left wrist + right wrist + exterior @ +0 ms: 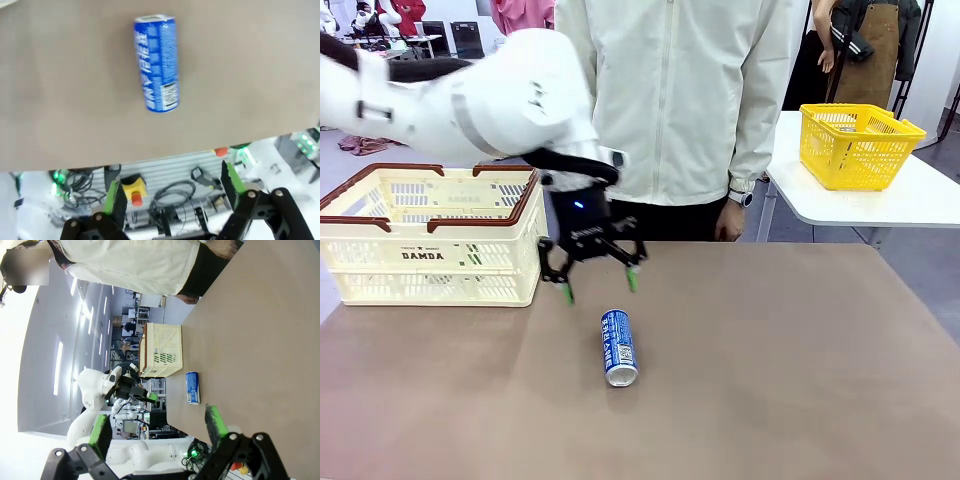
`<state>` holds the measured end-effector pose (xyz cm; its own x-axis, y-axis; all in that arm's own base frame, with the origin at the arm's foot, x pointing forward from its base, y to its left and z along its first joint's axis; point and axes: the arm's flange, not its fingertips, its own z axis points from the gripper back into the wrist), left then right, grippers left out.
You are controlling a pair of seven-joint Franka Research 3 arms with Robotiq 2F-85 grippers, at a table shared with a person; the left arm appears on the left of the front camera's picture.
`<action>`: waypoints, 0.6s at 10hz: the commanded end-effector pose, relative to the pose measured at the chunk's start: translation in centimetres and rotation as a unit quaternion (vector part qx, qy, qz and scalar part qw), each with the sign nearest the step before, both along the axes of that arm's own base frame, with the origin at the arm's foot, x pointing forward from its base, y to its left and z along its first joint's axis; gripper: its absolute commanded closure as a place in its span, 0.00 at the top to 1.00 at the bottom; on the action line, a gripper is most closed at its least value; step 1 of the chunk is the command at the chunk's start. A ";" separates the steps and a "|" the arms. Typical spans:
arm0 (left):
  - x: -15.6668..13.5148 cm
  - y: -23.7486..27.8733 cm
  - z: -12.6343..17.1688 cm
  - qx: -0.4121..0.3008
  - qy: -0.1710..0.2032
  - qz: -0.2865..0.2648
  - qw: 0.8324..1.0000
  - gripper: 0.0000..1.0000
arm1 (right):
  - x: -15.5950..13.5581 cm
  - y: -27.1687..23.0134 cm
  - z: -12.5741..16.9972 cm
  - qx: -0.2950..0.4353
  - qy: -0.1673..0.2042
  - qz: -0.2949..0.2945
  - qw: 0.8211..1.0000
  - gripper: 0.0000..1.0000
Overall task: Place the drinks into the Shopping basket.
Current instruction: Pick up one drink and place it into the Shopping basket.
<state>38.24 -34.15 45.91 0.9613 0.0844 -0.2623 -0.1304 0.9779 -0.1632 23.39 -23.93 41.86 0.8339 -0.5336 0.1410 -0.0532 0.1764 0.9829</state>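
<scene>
Blue drink can (619, 347): lies on its side on the bare brown bench (790, 340), near the middle, long axis running from the far side toward the robot's side, one silver end facing the robot's side. Nothing touches it.
Left gripper (600, 286): hangs over the bench just beyond the can, between the can and the Shopping basket, and apart from both. Its green-padded fingers (632, 280) point downward and stand spread wide with nothing between them. In the left wrist view the can lies ahead of the fingers, outside their gap.
Right gripper (157, 429): fingers spread apart and empty, off the bench's edge, looking across the bench at the can and the Shopping basket farther off.
Shopping basket (430, 262): cream-white, slotted, with a brown rim and "DAMDA" on its near wall. It stands upright at the bench's left far corner, well apart from the can.
Person (670, 100): stands at the far edge in a white jacket, arms down.
Yellow mesh basket (860, 150): sits on a separate white table (920, 200) at the right.
</scene>
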 end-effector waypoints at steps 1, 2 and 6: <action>-1.1 -3.4 -2.6 0.062 -0.040 -0.007 0.997 1.00 | -0.1 -0.1 0.0 -0.004 -0.010 0.006 1.000 1.00; -1.4 -4.2 -3.9 0.091 -0.067 0.031 0.993 1.00 | -0.1 -0.1 0.0 -0.004 -0.010 0.006 1.000 1.00; 0.8 -5.2 -8.0 0.120 -0.084 0.014 0.989 1.00 | -0.1 -0.1 0.0 -0.004 -0.010 0.006 1.000 1.00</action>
